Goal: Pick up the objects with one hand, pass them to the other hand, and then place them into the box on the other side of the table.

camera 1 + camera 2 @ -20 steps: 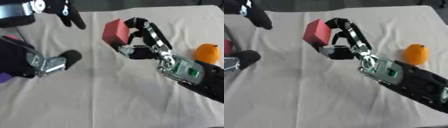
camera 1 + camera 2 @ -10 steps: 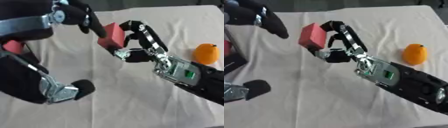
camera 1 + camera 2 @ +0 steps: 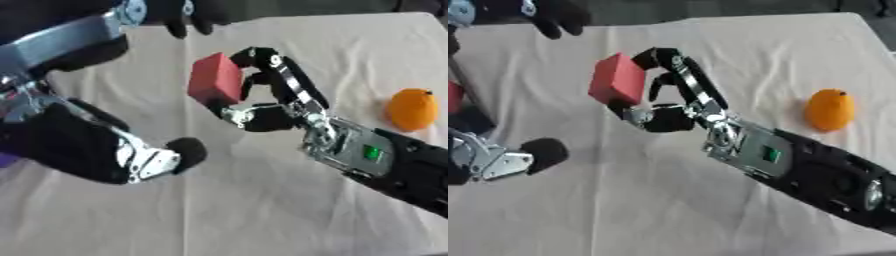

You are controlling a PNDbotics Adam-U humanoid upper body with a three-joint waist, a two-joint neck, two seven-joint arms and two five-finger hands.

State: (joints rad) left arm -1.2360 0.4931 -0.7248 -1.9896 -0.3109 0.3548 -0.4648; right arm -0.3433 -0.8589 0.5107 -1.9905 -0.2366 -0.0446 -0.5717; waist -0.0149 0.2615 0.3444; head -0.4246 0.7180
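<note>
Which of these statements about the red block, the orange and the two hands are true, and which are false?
1. The right hand holds the red block. True.
2. The orange lies in the left hand. False: it rests on the table, to the right of the right hand.
3. The left hand touches the block. False: it is above the block, apart from it.
4. The block is held off the table. True.
</note>
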